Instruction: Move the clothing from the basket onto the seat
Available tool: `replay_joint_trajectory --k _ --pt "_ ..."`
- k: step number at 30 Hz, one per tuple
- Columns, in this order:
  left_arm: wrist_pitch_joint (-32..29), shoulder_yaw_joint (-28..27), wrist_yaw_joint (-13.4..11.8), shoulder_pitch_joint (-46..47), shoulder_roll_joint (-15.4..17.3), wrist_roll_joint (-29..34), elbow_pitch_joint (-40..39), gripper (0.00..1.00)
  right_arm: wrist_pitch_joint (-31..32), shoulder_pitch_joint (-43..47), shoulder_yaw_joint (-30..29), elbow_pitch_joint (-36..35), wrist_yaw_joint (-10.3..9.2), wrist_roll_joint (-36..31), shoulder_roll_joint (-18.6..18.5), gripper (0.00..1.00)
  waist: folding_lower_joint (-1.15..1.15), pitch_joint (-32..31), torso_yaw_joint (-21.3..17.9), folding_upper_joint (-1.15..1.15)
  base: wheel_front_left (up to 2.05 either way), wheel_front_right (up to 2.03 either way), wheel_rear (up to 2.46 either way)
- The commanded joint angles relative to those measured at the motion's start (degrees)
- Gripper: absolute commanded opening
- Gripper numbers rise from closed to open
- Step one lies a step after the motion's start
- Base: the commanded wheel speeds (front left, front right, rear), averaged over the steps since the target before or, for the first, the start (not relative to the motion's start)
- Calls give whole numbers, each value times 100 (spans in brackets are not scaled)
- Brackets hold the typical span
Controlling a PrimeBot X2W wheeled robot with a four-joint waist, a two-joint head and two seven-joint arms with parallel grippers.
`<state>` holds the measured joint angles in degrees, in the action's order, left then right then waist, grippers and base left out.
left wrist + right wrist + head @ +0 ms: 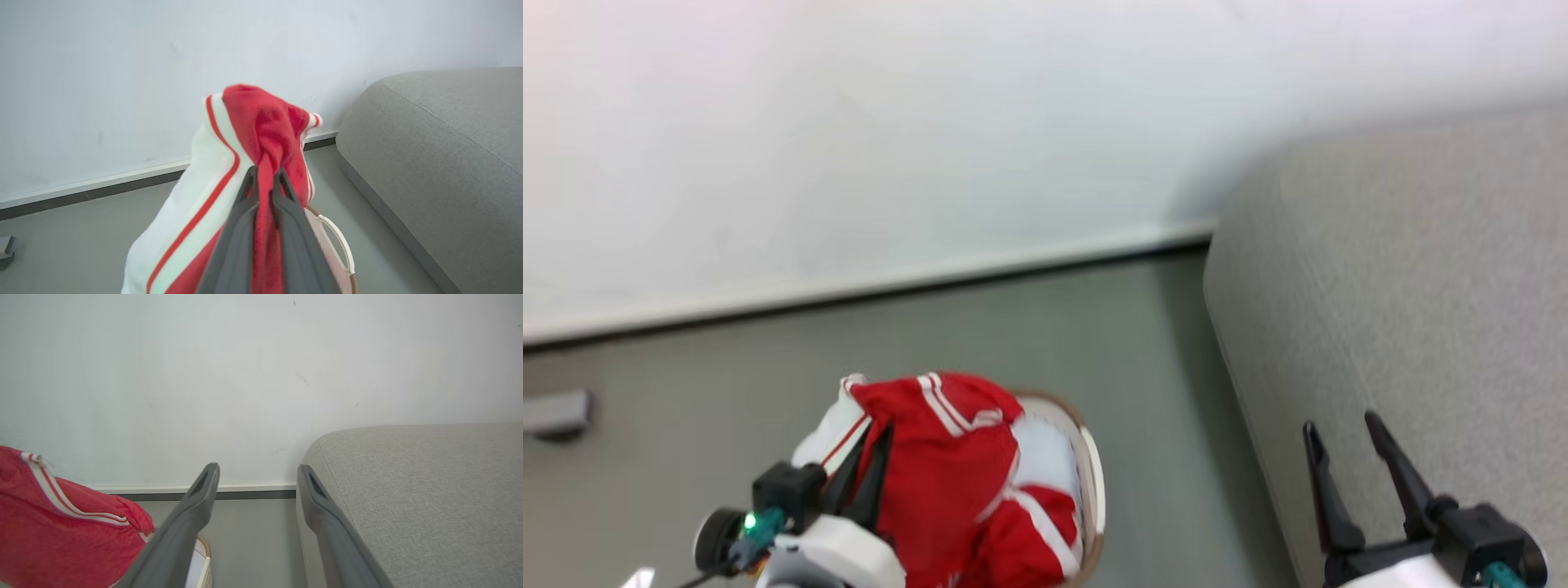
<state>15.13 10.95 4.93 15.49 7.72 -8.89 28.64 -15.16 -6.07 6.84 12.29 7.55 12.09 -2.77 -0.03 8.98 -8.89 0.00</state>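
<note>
Firstly, a pale wall (849, 122) spans the background, closed at its foot by a white skirting board (849, 290) with a dark lower line. Second, the seat (1405, 286): a grey woven sofa with a rounded corner, to the robot's right, its top surface bare in the part that shows. Third, a grey floor (1013, 343), a strip of which runs between the seat and the basket. Fourth, the clothing (947, 465): red fabric with white stripes and white panels, gathered in a raised bunch over the basket and apart from the seat; whether its lower end rests inside the basket cannot be told. Fifth, the basket (1094, 482): a brown rim and a white side handle show at the right edge of the clothing, the rest hidden beneath it. Sixth, the right gripper (1339, 423), held over the left edge of the seat with its fingers spread wide and nothing between them. Seventh, the left gripper (266, 171), fingers drawn narrow and pinching a red fold of the clothing. Last, a small grey object (556, 412) on the floor at far left, too blurred to identify.
</note>
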Motion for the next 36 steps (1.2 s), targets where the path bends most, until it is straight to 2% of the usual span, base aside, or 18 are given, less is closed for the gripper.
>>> replay_joint_trajectory --k 1,7,13,18,24,36 --pt "-9 -47 -31 -192 11 -120 -160 0 -1 152 0 35 -12 -70 -20 100 3 -598 150 0 0 0 0" --pt "-306 -116 -121 -763 111 -258 -1102 0 0 426 32 53 -12 -126 -20 100 3 -880 154 0 0 0 0" --pt "-698 -174 -211 -1133 217 -345 -2048 0 0 483 115 39 -12 -218 -19 100 3 -908 188 0 0 0 0" --pt "-932 -120 -220 -1282 260 -409 -2589 0 -1 341 425 -3 -12 -323 -17 100 3 -893 216 0 0 0 0" --pt "-1248 93 -35 -1260 340 -517 -3046 0 0 -54 1291 25 -12 -441 -19 100 3 -874 229 0 0 0 0" --pt "-1628 945 218 -892 597 -831 -3580 0 0 -1384 3290 302 -12 252 -697 100 3 -910 204 0 0 0 0"
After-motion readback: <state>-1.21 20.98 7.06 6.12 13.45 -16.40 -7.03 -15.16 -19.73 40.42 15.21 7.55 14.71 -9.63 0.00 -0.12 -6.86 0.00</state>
